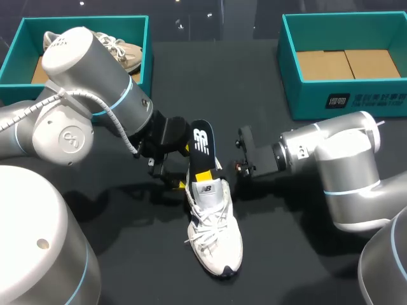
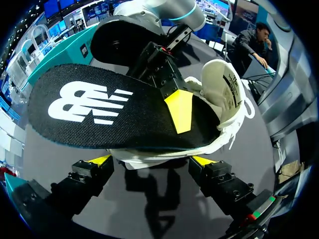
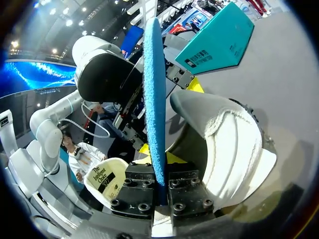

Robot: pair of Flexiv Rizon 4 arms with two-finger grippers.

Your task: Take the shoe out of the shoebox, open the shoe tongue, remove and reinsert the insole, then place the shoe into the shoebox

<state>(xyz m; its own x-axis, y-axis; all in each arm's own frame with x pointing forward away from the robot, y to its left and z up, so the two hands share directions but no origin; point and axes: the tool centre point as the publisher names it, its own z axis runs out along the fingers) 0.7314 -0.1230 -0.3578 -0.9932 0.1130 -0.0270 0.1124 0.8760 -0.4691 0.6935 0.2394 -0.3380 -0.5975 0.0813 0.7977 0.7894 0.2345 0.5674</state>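
Pinching flat black insole edgewise, right pincer clenched, left pincer open near white laced shoe heel

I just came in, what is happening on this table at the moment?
The white shoe lies on the black table. The left gripper is open near its heel. The right gripper is shut on the black insole, which stands half out of the shoe. Whether it is going out or in, these pictures cannot say. The teal box at the right holds no shoe.
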